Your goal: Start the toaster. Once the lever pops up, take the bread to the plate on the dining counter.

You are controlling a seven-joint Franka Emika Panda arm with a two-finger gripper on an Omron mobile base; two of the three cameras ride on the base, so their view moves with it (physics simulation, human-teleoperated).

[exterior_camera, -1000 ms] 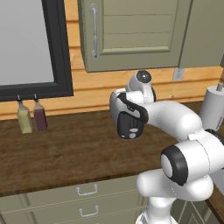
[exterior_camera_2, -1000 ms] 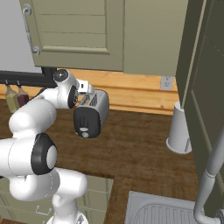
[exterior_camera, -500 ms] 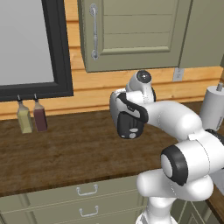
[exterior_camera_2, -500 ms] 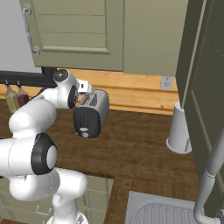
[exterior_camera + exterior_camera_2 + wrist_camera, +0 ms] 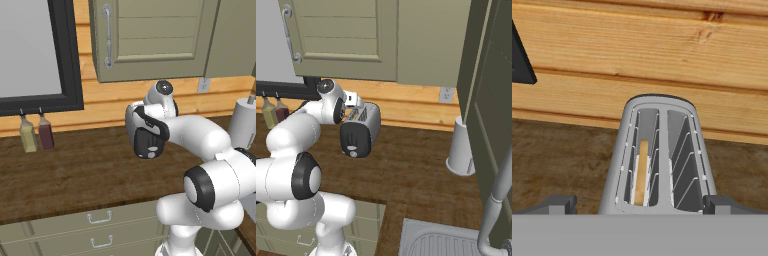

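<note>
The table (image 5: 421,165) is the largest thing here, a slab of dark brown wood grain, matte and flat, running under a wall of pale orange planks, with handled drawers below its front edge. Toward its back edge, roughly midway along, stands the toaster (image 5: 360,131): a small box of shiny silver metal with rounded corners and a black end panel (image 5: 148,143) carrying a pale round knob (image 5: 354,154); it looks stiff, smooth and likely slippery on its polished flanks, and heavy enough to stay put under a light downward push. The lever on that dark panel is too small to tell apart here. At the table's right end a pale cylinder (image 5: 461,148) stands upright near the wall, and at the left end two small bottles (image 5: 37,134) sit against the back edge. The claw (image 5: 637,202) hangs over the near end of the toaster with its jaws spread wide and empty, one dark tip showing on each side of the body. Smallest is the bread (image 5: 642,171), a thin tan slice standing on edge, sunk in the left of the two wire-ribbed slots. It should be light, dry and crumbly, so it is best pinched gently across its flat faces near the top edge once it rises.
</note>
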